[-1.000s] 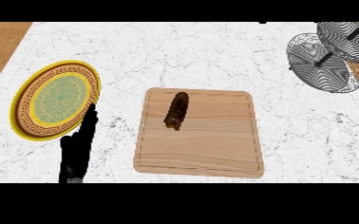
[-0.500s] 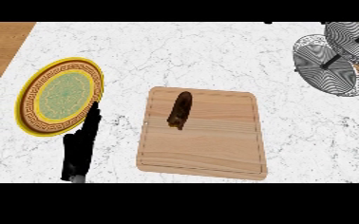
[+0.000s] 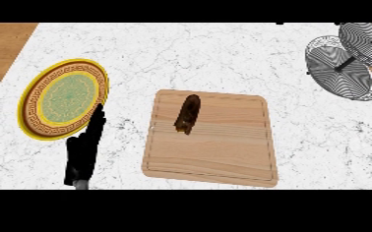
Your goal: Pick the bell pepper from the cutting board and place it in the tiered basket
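A white marble surface (image 3: 218,54) with thin grey veins fills nearly the whole view under even light. At 10 o'clock, in the upper left corner, a wedge of brown wood (image 3: 13,42) borders the marble along a straight slanting edge.

Tiered basket (image 3: 341,66) cut off by the right edge
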You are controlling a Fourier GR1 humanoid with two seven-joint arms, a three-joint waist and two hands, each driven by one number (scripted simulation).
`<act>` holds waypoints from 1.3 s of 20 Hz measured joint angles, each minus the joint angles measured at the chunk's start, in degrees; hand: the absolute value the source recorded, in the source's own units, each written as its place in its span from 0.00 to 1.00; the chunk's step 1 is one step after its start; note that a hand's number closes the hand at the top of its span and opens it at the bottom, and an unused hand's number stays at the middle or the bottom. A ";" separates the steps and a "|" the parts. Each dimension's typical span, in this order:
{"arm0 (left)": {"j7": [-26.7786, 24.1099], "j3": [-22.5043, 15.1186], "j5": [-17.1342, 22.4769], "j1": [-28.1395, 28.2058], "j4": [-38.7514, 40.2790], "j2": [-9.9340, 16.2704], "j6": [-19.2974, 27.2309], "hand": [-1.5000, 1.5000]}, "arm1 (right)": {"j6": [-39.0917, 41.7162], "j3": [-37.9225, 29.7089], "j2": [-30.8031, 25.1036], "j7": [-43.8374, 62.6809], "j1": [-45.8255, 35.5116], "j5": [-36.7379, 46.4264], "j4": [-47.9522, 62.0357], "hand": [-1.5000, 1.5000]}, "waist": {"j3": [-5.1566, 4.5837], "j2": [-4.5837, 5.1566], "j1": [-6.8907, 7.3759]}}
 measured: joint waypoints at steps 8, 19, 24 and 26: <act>1.24 -0.36 -1.37 0.30 -1.31 -0.87 0.17 0.50 | -7.95 -2.44 -4.22 -3.68 -3.32 -2.45 18.56 1.00 | -0.02 0.16 0.17; 0.14 1.48 -1.24 -0.82 0.33 -0.98 -1.61 0.50 | -24.73 -4.52 -6.53 -5.71 -5.35 -3.84 40.08 1.00 | 0.06 0.28 0.55; -1.15 1.24 -1.73 -0.44 0.71 -1.67 -1.53 0.50 | -34.40 -10.26 -5.62 -9.08 -5.45 -10.46 43.48 0.00 | 0.14 0.33 0.57; -1.19 1.50 -1.74 -0.41 0.86 -1.53 -1.67 0.50 | -37.76 -12.06 -5.15 -11.20 -5.60 -13.32 44.24 0.00 | 0.20 0.29 0.51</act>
